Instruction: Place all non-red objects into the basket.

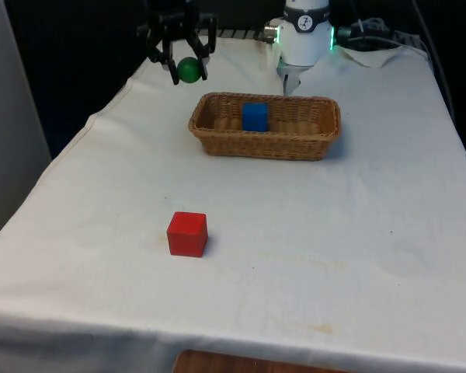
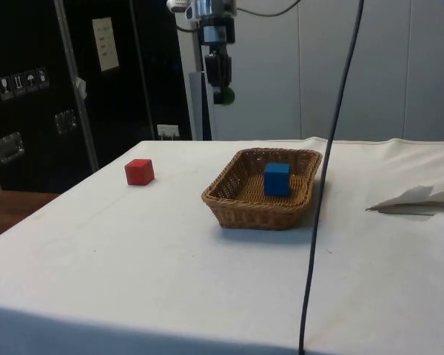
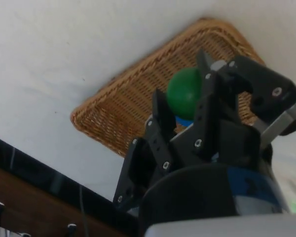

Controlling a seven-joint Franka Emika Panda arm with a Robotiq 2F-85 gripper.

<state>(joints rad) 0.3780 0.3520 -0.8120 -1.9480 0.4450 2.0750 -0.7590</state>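
Nearest in the front view sits a matt red cube (image 1: 187, 234) with crisp edges, alone on the smooth white tablecloth (image 1: 334, 233). Beyond it stands an oblong woven wicker basket (image 1: 318, 140) with a braided rim, holding a small blue cube (image 1: 255, 116). High above the cloth, toward the front view's left of the basket, the black two-finger gripper (image 1: 189, 68) pinches a smooth green ball (image 1: 189, 70) between its jaws.

From the side view, the gripper (image 2: 222, 94) hangs well above the table with the ball (image 2: 225, 95) at its tips; the basket (image 2: 229, 203) lies below with the blue cube (image 2: 277, 179) inside, the red cube (image 2: 139, 171) well apart.

At the wrist, angular black fingers (image 3: 207, 108) clamp the round ball (image 3: 184, 92) over the basket's weave (image 3: 128, 108).
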